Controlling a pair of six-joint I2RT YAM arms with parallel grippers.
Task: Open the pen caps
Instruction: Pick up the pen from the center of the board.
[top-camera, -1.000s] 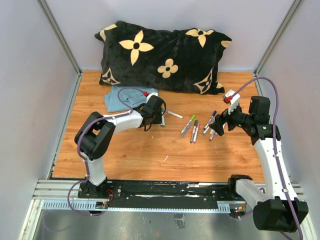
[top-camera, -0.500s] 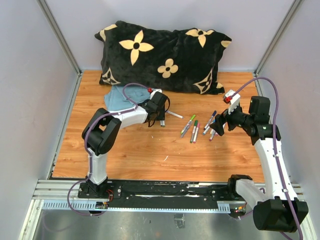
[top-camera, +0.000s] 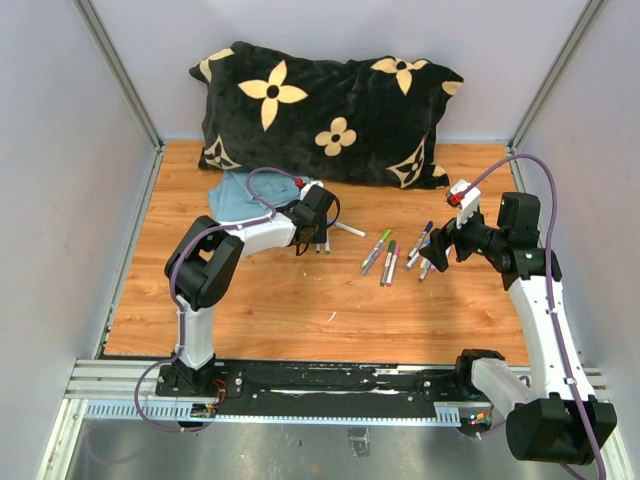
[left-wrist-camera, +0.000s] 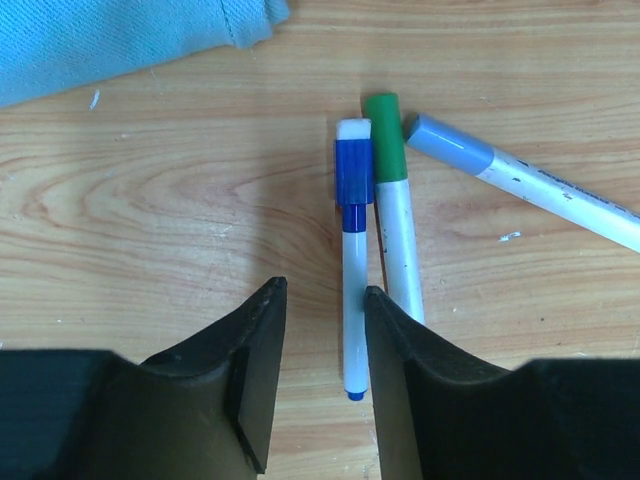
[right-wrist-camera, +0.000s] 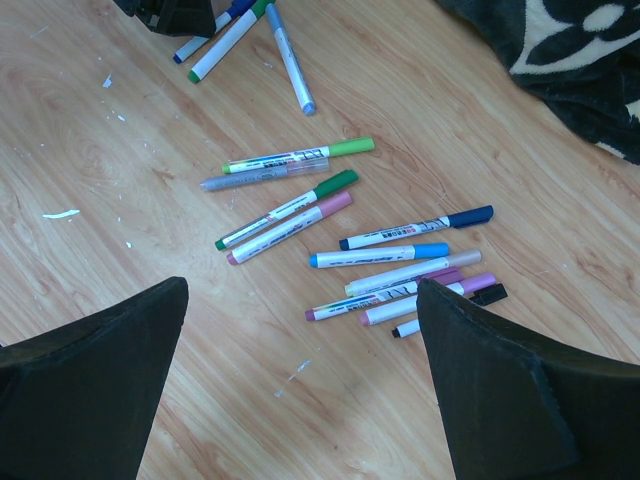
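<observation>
Wooden tabletop (top-camera: 280, 310), walled on three sides with a black flower-patterned pillow (top-camera: 330, 110) at its far edge and open boards nearer the arms, has the left gripper (left-wrist-camera: 322, 290) half-open around an ungripped white blue-capped marker pen (left-wrist-camera: 353, 300), the right gripper (right-wrist-camera: 300, 290) wide, empty, above the clustered coloured plastic marker pens (right-wrist-camera: 472, 214).
</observation>
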